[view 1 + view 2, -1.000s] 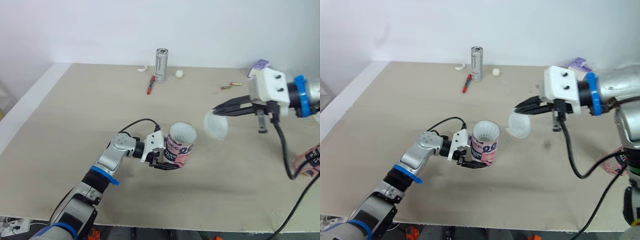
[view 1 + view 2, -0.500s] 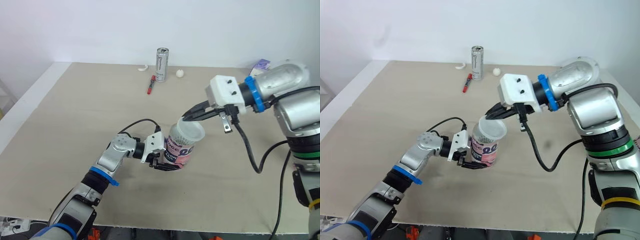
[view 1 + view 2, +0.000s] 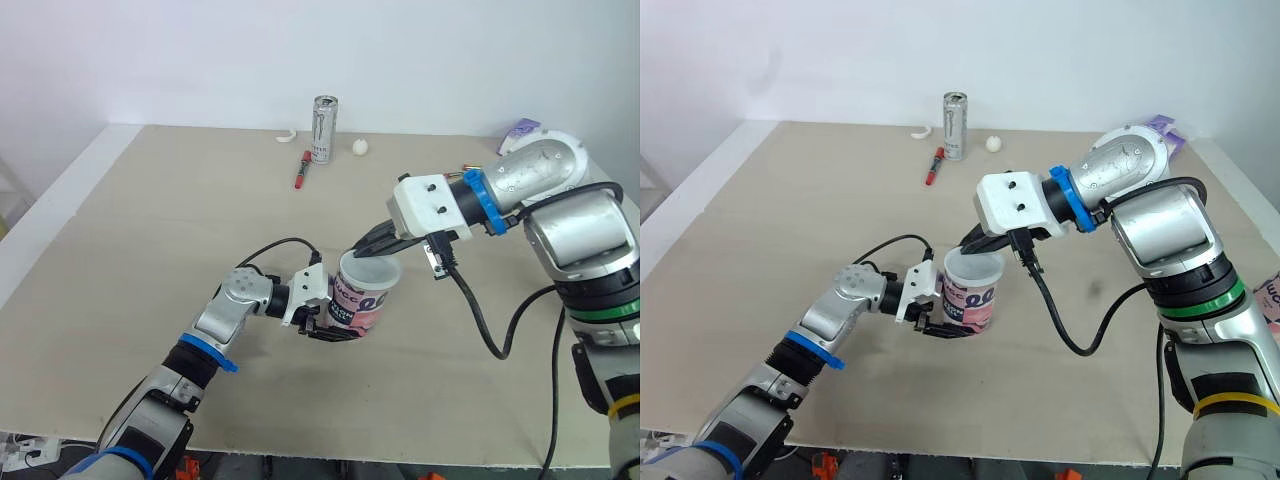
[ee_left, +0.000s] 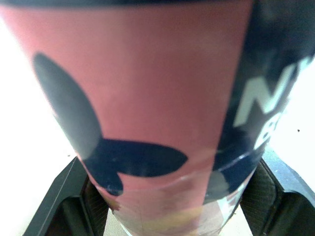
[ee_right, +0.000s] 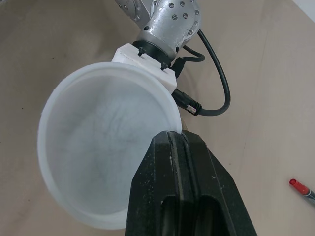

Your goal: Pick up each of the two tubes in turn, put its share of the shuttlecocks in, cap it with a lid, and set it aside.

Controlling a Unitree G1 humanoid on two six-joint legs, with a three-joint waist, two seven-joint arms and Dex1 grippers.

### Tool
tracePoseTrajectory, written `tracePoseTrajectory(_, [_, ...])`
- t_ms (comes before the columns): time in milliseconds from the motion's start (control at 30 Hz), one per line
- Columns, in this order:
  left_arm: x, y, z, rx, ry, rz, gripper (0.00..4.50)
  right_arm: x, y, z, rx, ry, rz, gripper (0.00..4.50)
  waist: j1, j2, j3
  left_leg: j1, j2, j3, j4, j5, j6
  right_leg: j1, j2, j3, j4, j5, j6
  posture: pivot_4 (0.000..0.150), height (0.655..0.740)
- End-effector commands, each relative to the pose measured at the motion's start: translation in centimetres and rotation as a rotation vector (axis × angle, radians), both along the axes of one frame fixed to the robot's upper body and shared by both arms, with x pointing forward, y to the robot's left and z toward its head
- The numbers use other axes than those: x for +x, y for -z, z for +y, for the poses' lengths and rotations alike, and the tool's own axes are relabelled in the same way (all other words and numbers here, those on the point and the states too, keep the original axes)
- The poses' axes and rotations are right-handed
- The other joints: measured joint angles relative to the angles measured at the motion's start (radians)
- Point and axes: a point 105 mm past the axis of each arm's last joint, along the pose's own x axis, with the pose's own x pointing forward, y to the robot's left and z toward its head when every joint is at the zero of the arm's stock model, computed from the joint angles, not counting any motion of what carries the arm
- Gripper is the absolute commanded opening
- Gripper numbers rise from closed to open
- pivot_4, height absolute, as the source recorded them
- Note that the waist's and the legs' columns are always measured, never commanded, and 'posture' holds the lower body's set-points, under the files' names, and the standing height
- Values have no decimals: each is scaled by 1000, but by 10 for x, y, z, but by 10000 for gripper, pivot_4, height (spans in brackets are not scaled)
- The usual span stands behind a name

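Lid (image 5: pixel 98 142) pinched by right fingers (image 5: pixel 170 191) rests over tube (image 3: pixel 358 300) clamped between left fingers (image 4: pixel 61 196).

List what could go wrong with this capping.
1. The right gripper pinches the lid only at its rim, so the lid may sit tilted on the tube and jam or pop off.
2. The left gripper holds the tube low down, so a push on top could tip it or make it slip in the grip.
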Motion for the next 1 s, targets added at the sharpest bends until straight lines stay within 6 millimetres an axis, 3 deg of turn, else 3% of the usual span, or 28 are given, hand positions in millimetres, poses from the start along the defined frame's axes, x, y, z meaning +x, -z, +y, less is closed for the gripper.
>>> tracePoseTrajectory(33, [1,21,9,63,-42,70,31130,-4,-7,4,-8,-28,-51,567,0,0,0,0,0,0,0,0,0,0,0,0,0,0,0,1500,7400])
tracePoseTrajectory(467, [2,21,10,65,-45,79,31130,8,-23,-4,-15,13,-143,567,0,0,0,0,0,0,0,0,0,0,0,0,0,0,0,1500,7400])
tracePoseTrajectory(1000, [4,21,11,64,-51,83,31130,4,-13,-7,-46,1,-113,567,0,0,0,0,0,0,0,0,0,-1,0,0,0,0,-1,1500,7400])
